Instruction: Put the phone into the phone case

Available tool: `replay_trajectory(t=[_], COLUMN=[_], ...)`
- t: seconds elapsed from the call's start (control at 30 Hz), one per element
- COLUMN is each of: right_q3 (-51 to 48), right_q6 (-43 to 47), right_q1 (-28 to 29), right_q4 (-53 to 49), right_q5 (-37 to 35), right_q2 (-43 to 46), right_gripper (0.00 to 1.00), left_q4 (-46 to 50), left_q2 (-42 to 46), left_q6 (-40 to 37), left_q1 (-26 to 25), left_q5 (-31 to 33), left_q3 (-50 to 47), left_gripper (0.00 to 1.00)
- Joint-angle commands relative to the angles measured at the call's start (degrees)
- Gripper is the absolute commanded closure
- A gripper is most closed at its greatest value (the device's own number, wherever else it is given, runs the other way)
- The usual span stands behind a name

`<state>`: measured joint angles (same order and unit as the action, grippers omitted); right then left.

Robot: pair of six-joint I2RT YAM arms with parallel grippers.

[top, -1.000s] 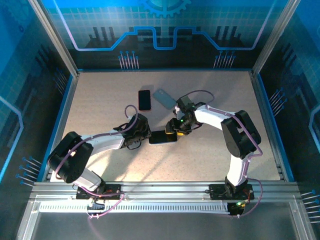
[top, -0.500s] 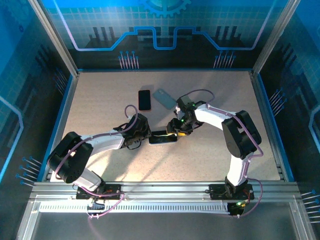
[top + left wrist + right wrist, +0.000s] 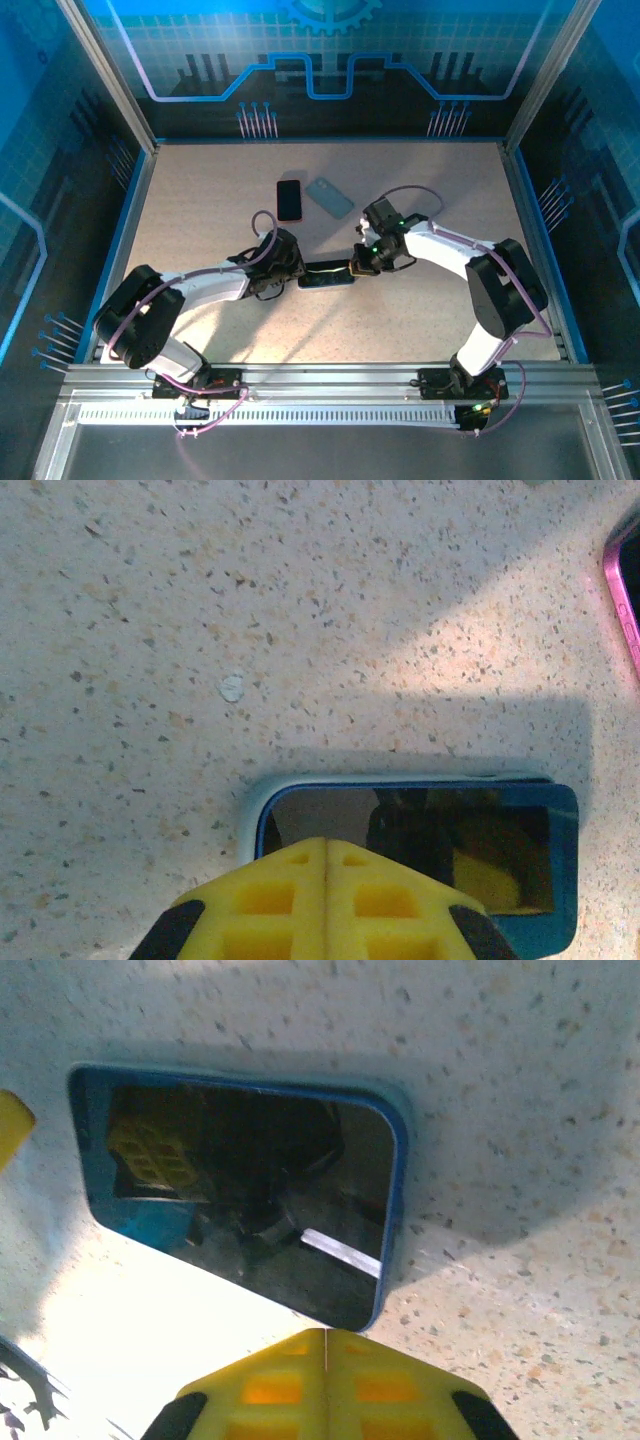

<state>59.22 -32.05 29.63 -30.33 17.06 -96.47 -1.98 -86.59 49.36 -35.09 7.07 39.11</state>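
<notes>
**Speckled tabletop in blue-walled cell: phone and case between two closed grippers**

Setting: pale speckled tabletop (image 3: 200,210) boxed in by blue printed walls (image 3: 320,60).

Item 1, phone (image 3: 327,277): dark-screened, blue-edged, lying flat and face up near the table's centre, between the two arms.

Item 2, phone case (image 3: 245,825): a paler rim hugged one corner and one long edge of the phone in the left wrist view. The phone appeared to sit in it. Whether every corner was seated could not be told.

Item 3, left gripper (image 3: 293,272): yellow pads pressed together with nothing between them, tips over the phone's left end. Contact could not be confirmed.

Item 4, right gripper (image 3: 358,268): pads likewise together and empty, tips just beside the phone's right end.

Item 5, second phone (image 3: 289,200), pink-edged, and a grey-blue slab (image 3: 329,197) just beside it, both well apart from the work. Whether the slab was a case or a handset could not be told.

Hazards, as judged:
- A push from closed tips at one end could slide phone and case together across the smooth top instead of seating them.
- Off-centre pressure might lever the opposite corner up and pop it from the rim.
- Hard tips bearing on the glass could skid or mark it.
- Uneven pressure from the two ends could twist the phone askew in its case.
</notes>
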Motion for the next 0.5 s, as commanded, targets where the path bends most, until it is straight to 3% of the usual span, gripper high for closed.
replay_trajectory(t=[0.0,0.47], right_q3=[-2.5,-5.7], right_q6=[-0.3,-1.1], right_q1=[0.4,0.3], right_q4=[3.3,8.7], right_q5=[1.4,3.5], right_q2=[1.3,-0.4], right_gripper=[1.0,1.0], left_q4=[1.1,2.9], left_q2=[0.0,-2.2], left_q6=[-0.3,0.7], left_q1=[-1.0,-2.5], left_q5=[-0.5,1.1], left_q3=[0.3,1.3], left_gripper=[1.0,1.0])
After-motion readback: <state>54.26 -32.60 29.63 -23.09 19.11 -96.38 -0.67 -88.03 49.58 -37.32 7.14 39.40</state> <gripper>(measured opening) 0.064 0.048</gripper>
